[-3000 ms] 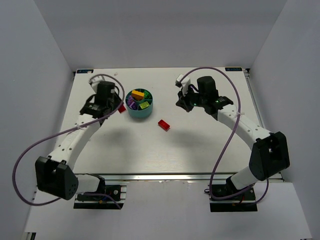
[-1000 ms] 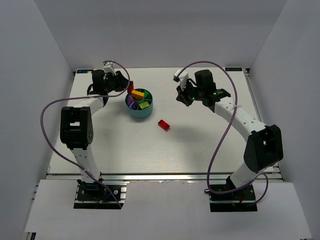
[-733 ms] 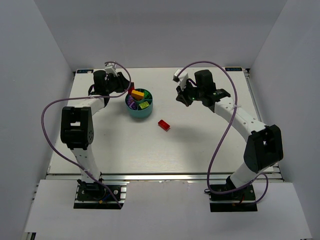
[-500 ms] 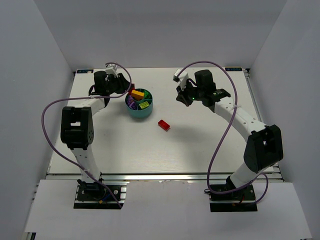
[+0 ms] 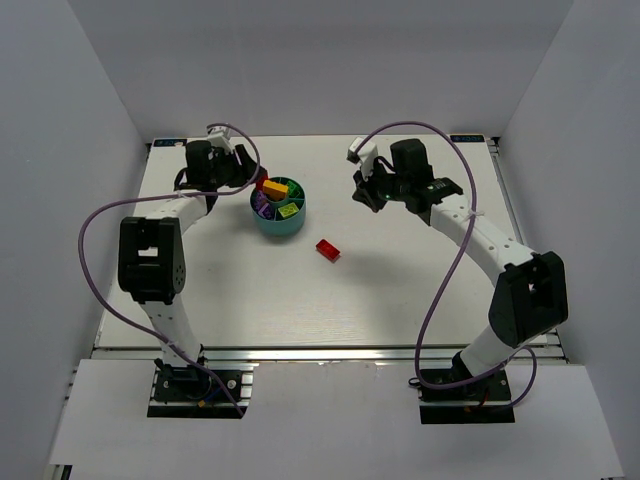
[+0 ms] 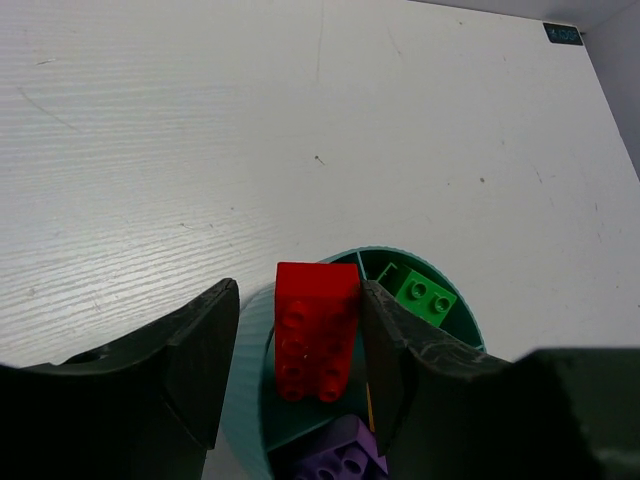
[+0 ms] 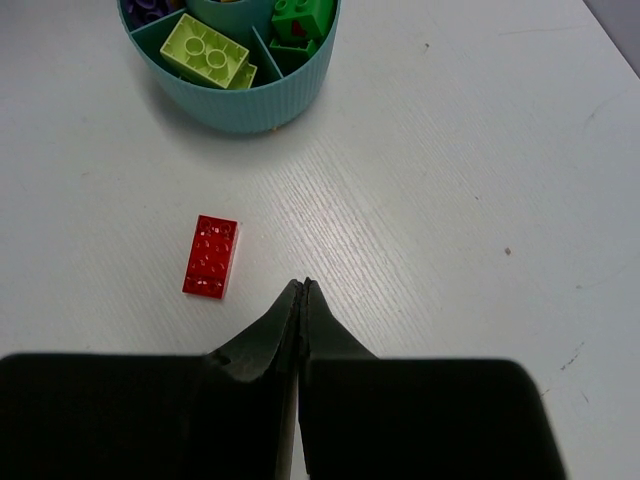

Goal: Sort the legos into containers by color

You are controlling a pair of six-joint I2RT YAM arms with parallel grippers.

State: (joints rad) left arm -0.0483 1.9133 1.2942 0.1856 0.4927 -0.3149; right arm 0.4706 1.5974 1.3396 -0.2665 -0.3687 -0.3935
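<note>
The round teal bowl (image 5: 281, 227) with its containers stands at the table's back centre. My left gripper (image 6: 300, 290) hovers over its left rim (image 6: 248, 345), open. A red lego (image 6: 316, 330) is still at the fingertips above the compartment, between the fingers, with a clear gap to the left finger (image 6: 205, 345). A green lego (image 6: 426, 296) and a purple one (image 6: 335, 460) lie in neighbouring compartments. A second red lego (image 5: 327, 249) lies flat on the table right of the bowl, also in the right wrist view (image 7: 211, 256). My right gripper (image 7: 302, 283) is shut and empty, above the table near it.
A lime lego (image 7: 207, 50) and a green one (image 7: 303, 15) show inside the bowl (image 7: 255, 100) from the right wrist. The table's back edge lies a little beyond both grippers. White walls stand round the table.
The left jaws have spread apart and the red lego is still at the fingertips, above the bowl's rim. Three seconds ago that arm was higher, beside the bowl. The right arm has barely moved.
</note>
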